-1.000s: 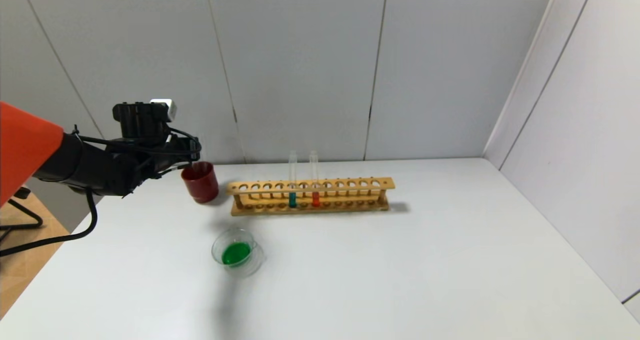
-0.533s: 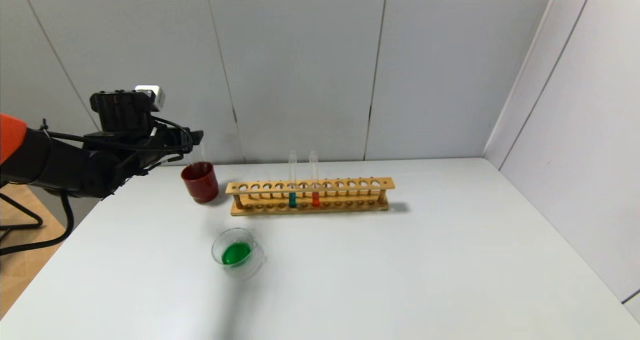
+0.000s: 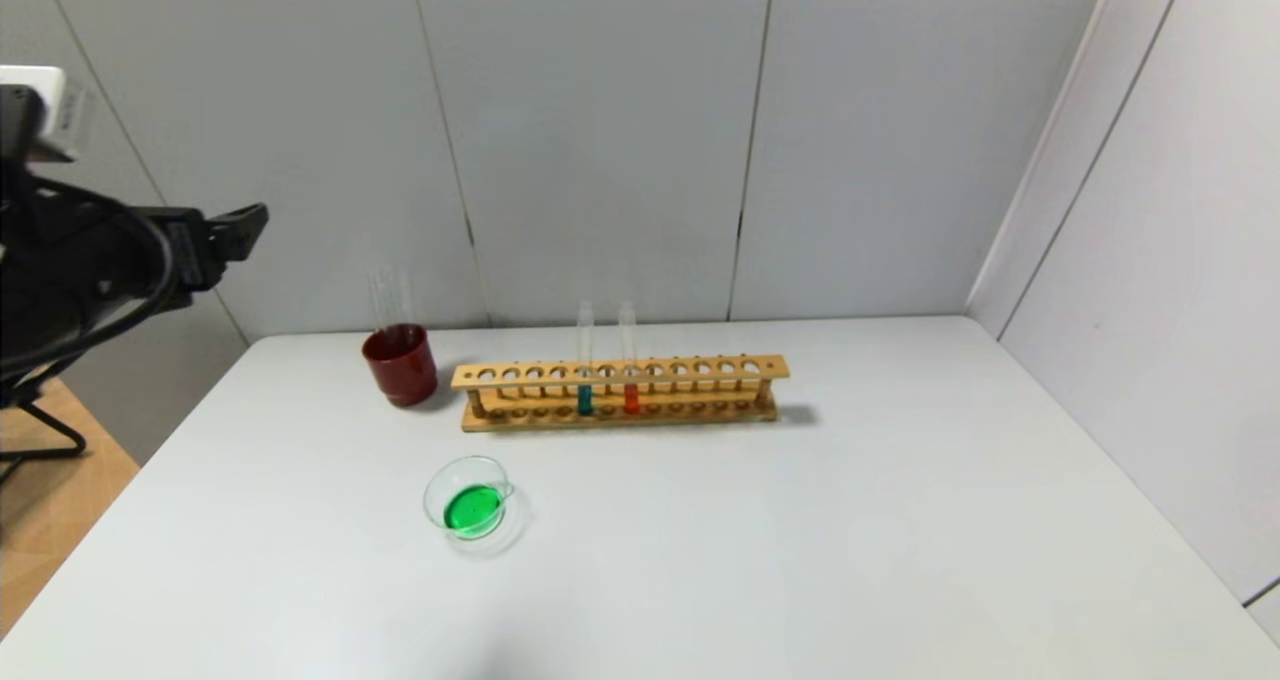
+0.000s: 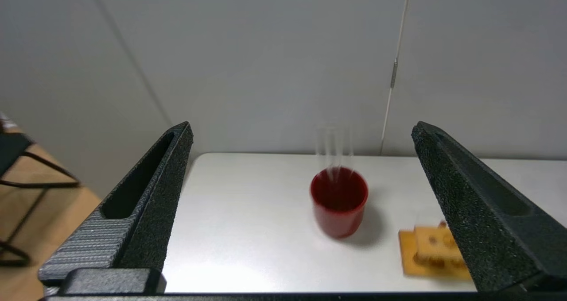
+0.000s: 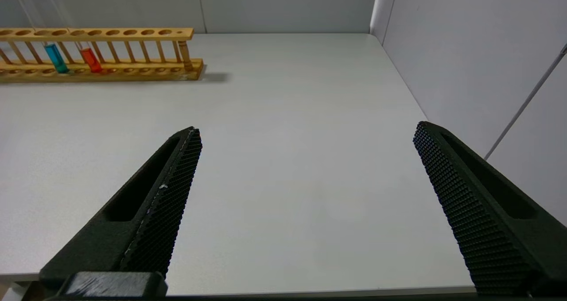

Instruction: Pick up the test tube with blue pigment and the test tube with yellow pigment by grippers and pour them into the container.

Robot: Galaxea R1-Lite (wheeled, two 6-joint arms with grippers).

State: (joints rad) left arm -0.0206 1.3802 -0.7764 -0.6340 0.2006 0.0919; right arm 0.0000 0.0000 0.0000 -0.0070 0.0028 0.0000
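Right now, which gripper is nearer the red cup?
Left. The left gripper is open, raised off the table's left edge, facing the red cup. The right gripper is open over the table's near right side.

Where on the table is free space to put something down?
The whole right side beyond the wooden rack is bare, and the front right of the glass dish. It is crowded between the red cup, rack and dish.

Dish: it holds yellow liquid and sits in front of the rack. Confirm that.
Not quite. The dish holds green liquid, not yellow, as the head view shows. It does sit in front of the rack.
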